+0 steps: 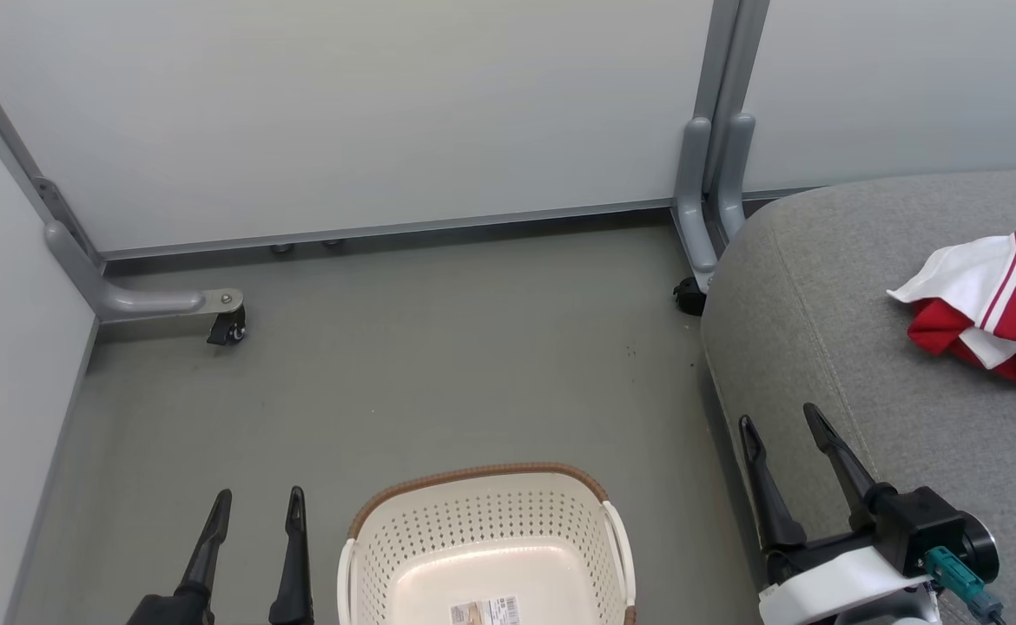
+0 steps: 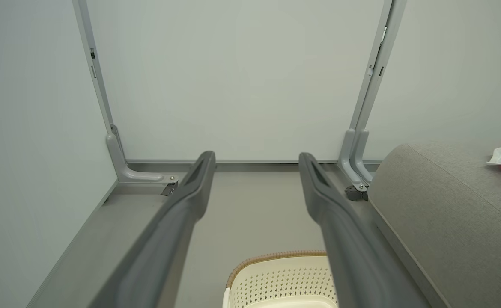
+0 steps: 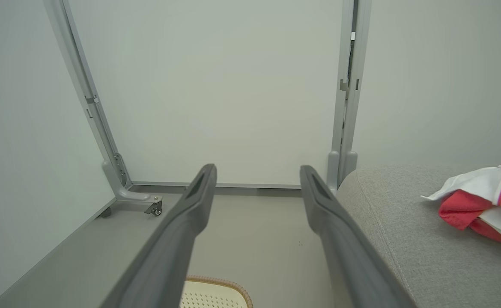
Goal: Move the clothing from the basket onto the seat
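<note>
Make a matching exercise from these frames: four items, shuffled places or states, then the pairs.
Items
1. clothing
2. basket
3. left end effector
4. right end effector

Places or states
A. open, by the near edge of the seat
B. standing on the floor, no garment in the part that shows
C. lying in a heap on the seat
D. open, over the floor on the robot's left of the basket

Pairs: 1-C, 2-B, 3-D, 4-A
</note>
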